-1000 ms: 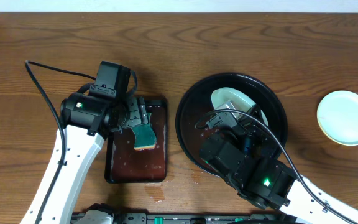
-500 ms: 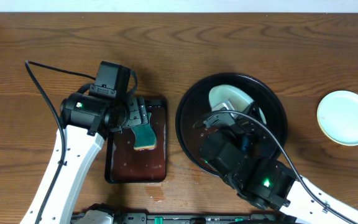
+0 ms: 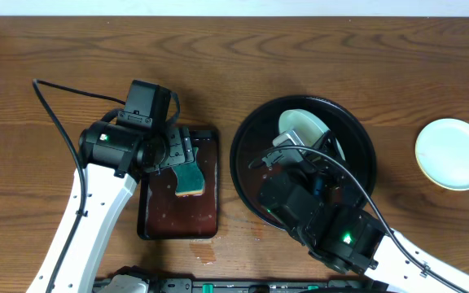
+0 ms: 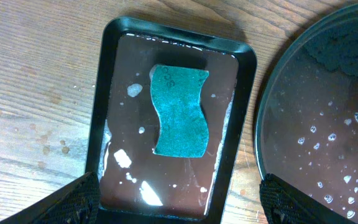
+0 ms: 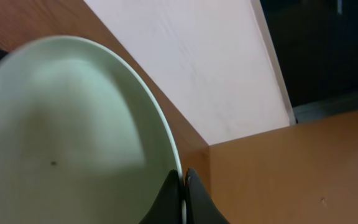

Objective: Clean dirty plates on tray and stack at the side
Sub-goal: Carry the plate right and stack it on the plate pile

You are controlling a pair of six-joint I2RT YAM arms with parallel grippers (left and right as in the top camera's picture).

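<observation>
Right tool [image 5: 183, 182] pinching pale plate [image 5: 73, 124] over black tray [image 3: 247, 146], left tool [image 4: 179, 193] spread above sponge [image 4: 179, 112]

Worktop [image 3: 300, 57] is brown wood grain. Round tray [image 3: 236, 163] is glossy black with pale droplet specks, and the rectangular tray [image 4: 229, 112] is dark red-brown. Sponge [image 4: 179, 112] is speckly teal. Tray plate [image 3: 300, 126] and side plate [image 3: 453, 154] both look pale mint.

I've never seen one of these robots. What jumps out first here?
The big glossy black tray right of centre, where the right gripper pinches a pale plate by its rim. Left of it, a teal sponge lies in a wet red-brown tray; a mint plate sits alone at far right.
</observation>
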